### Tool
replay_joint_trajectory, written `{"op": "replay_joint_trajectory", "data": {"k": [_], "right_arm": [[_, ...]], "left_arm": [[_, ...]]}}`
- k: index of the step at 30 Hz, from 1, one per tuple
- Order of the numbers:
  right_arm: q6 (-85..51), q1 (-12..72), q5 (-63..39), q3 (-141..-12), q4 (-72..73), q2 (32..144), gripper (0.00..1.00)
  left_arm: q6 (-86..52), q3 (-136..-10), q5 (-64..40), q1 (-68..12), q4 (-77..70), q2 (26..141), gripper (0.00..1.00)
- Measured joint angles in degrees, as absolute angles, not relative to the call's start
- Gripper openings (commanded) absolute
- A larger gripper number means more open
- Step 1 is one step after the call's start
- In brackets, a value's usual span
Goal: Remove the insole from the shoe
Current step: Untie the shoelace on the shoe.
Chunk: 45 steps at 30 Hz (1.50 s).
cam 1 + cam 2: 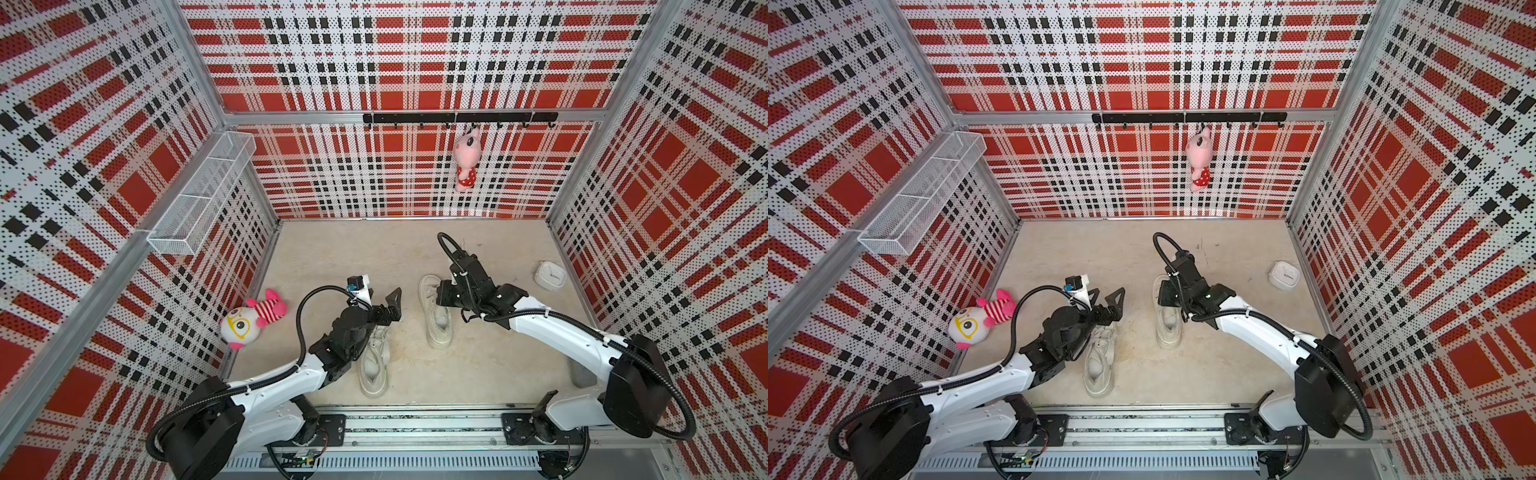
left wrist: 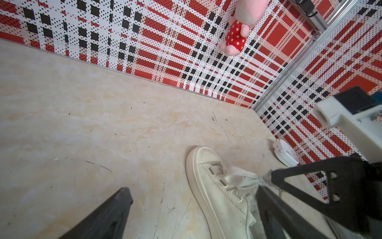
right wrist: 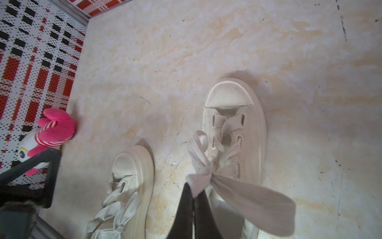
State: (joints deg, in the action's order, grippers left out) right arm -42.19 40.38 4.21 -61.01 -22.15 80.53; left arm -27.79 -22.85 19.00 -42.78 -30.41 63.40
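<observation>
Two cream lace-up shoes stand side by side on the beige floor. The farther shoe (image 1: 437, 316) (image 1: 1169, 322) (image 3: 235, 128) has my right gripper (image 1: 441, 291) (image 3: 194, 193) over its tongue, shut on the knotted end of its wide shoelace (image 3: 203, 178). The left wrist view shows the same pinch on the shoelace (image 2: 256, 180). The nearer shoe (image 1: 374, 365) (image 3: 132, 186) lies partly under my left arm. My left gripper (image 1: 384, 300) (image 2: 193, 191) hovers open beyond its toe, holding nothing. The insole is hidden inside the shoe.
A white-headed plush with a striped pink body (image 1: 253, 318) lies by the left wall. A white clock (image 1: 549, 275) sits near the right wall. A pink plush (image 1: 466, 160) hangs from the hook rail (image 1: 459, 117) on the back wall. A wire basket (image 1: 203, 195) is mounted on the left wall.
</observation>
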Motion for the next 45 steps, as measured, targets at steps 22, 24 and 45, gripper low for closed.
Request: {"op": "replay_joint_trajectory", "data": {"k": [22,24,45], "right_arm": [[-33.7,39.9,6.6,-78.5,-22.0,78.9,0.0],[-33.6,39.8,6.7,-78.5,-22.1,78.8,0.0],[-33.7,38.8,7.3,-76.0,-22.2,76.1,0.0]], "left_arm": [[-25.2,-24.5,5.1,-46.2,-35.5,76.6,0.87],[-25.6,-25.3,4.0,-46.4,-36.4,78.8,0.83],[-26.4,-40.0,-5.1,-45.1,-41.2,99.5,0.44]]}}
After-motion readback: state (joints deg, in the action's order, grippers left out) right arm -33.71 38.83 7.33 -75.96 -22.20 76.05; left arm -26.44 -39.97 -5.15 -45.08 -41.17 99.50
